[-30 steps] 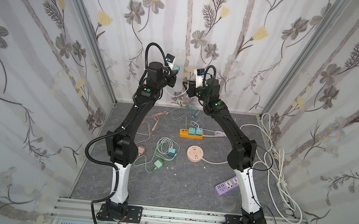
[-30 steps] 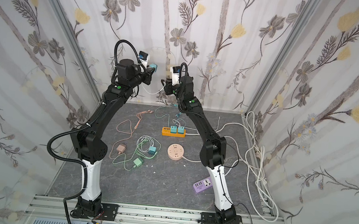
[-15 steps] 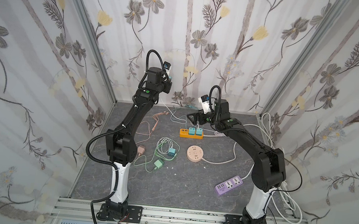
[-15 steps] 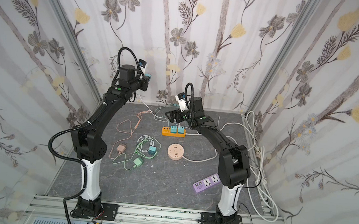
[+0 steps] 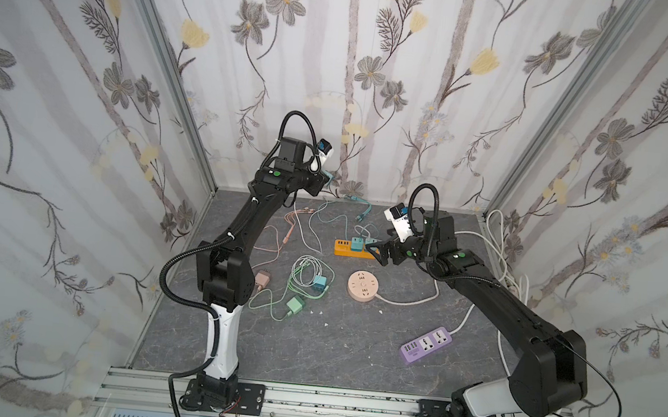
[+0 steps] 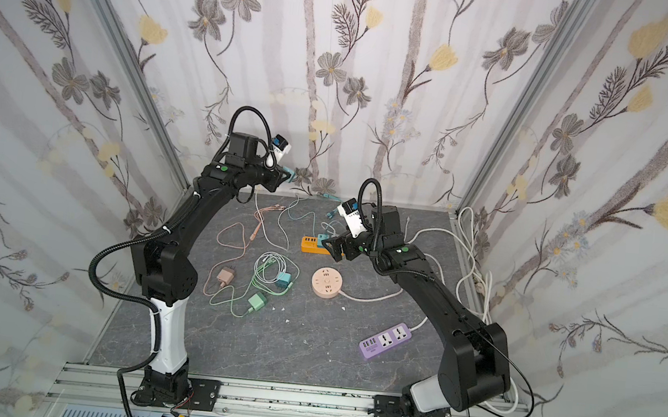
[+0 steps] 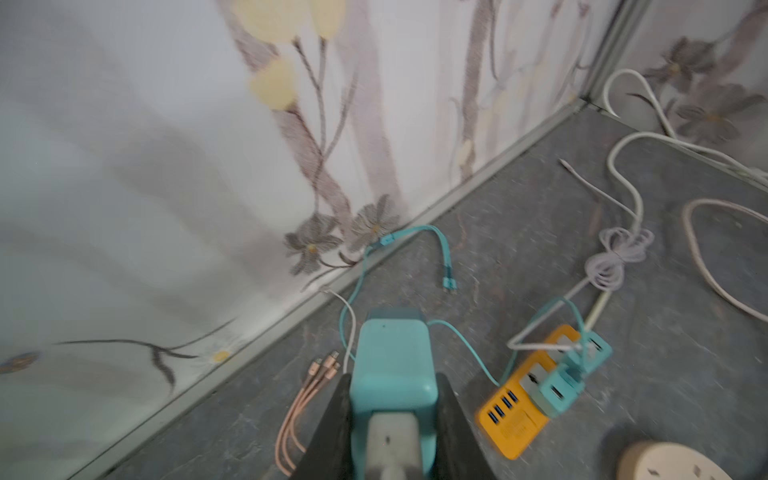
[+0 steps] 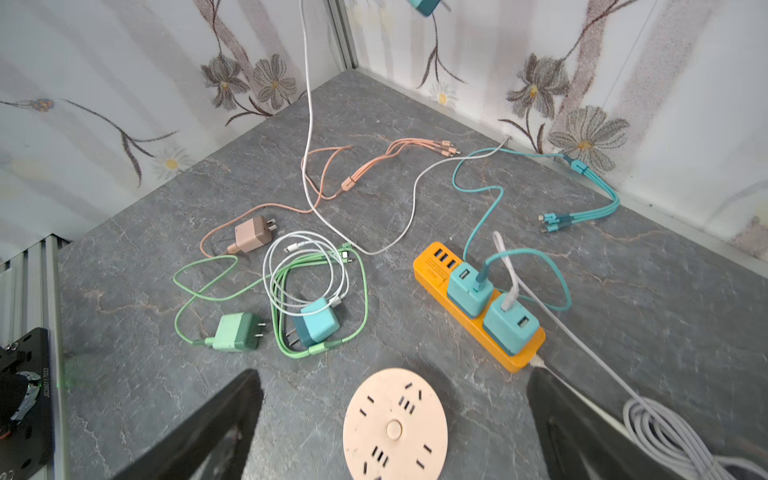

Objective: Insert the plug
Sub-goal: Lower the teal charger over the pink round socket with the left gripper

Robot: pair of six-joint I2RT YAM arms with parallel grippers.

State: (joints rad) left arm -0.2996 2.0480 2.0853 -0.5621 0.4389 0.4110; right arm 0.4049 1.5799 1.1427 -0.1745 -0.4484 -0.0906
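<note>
The right gripper [image 5: 379, 255] has dropped from beside the left gripper [image 5: 323, 180] but is still well above the table, in front of the orange plastic power strip [image 8: 432, 262], jaws wide apart — two teal cube chargers [image 8: 469, 291] sit plugged into its sockets. The left gripper, raised near the back wall [image 5: 376, 96], clamps the teal square plug [image 7: 392, 357].

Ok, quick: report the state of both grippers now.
Left gripper: closed on the teal charger plug, held up off the table.
Right gripper: open, holding nothing.
</note>
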